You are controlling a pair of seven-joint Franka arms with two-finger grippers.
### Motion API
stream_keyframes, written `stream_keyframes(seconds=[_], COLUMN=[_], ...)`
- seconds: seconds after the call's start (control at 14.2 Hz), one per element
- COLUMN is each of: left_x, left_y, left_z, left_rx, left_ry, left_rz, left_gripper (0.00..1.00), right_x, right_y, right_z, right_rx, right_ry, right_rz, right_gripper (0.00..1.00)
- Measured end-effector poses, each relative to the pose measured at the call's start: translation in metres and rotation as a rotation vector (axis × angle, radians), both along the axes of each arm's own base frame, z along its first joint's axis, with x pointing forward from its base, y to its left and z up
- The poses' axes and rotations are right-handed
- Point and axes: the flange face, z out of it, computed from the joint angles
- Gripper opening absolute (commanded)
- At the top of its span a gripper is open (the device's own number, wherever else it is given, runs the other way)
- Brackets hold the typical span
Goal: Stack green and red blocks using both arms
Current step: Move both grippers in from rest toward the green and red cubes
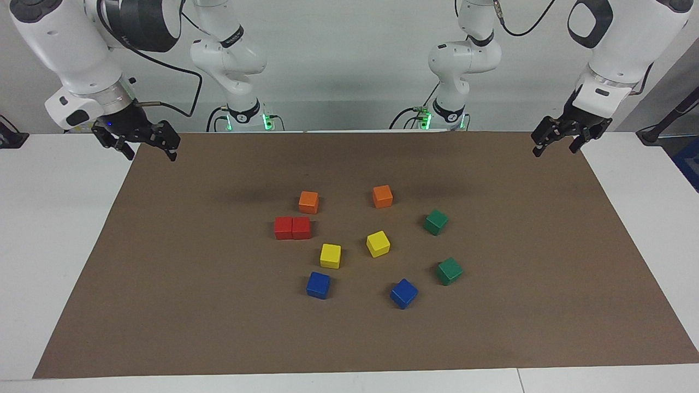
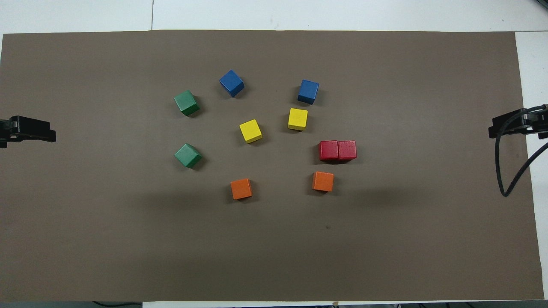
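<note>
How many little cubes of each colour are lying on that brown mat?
Red cubes: 2
Green cubes: 2
Orange cubes: 2
Yellow cubes: 2
Blue cubes: 2
Total: 10

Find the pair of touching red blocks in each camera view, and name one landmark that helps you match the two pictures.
Facing view: the red blocks lie left of centre on the brown mat, just below the orange block.
Overhead view: the red blocks lie right of centre, just above that orange block.
Shared landmark: the orange block beside them, nearer to the robots.
</note>
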Motion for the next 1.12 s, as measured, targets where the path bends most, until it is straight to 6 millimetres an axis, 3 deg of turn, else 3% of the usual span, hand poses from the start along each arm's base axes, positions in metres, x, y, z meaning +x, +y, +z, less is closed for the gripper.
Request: stream_keyframes(seconds=[0.56, 0.7, 0.84, 0.91, 1.05, 1.12], left_x=[0.0, -0.001, -0.002, -0.001, 0.0, -0.002], left_y=[-0.002, -0.003, -0.007, -0.016, -0.05, -0.071], left_z=[-0.001, -0.006, -0.016, -0.025, -0.049, -0.063], left_rx=[0.0, 0.0, -0.001, -0.002, -0.005, -0.007], left_ry=[0.001, 0.012, 0.031, 0.032, 0.023, 0.023], left_rz=[-0.004, -0.002, 0.041, 0.089, 0.179, 0.222], left_gripper=[1.0, 1.0, 1.0, 1.0, 1.0, 1.0], right_x=[0.0, 0.002, 0.008, 0.011, 0.012, 0.012], right_y=[0.001, 0.01, 0.045, 0.075, 0.129, 0.147], right_z=[-0.001, -0.003, -0.008, -0.013, -0.024, -0.03], right_rx=[0.001, 0.012, 0.024, 0.026, 0.031, 0.033], right_ry=[0.002, -0.004, -0.035, -0.056, -0.088, -0.098], right_rz=[0.001, 0.009, 0.016, 0.037, 0.086, 0.112], right_gripper=[1.0, 1.0, 1.0, 1.0, 1.0, 1.0])
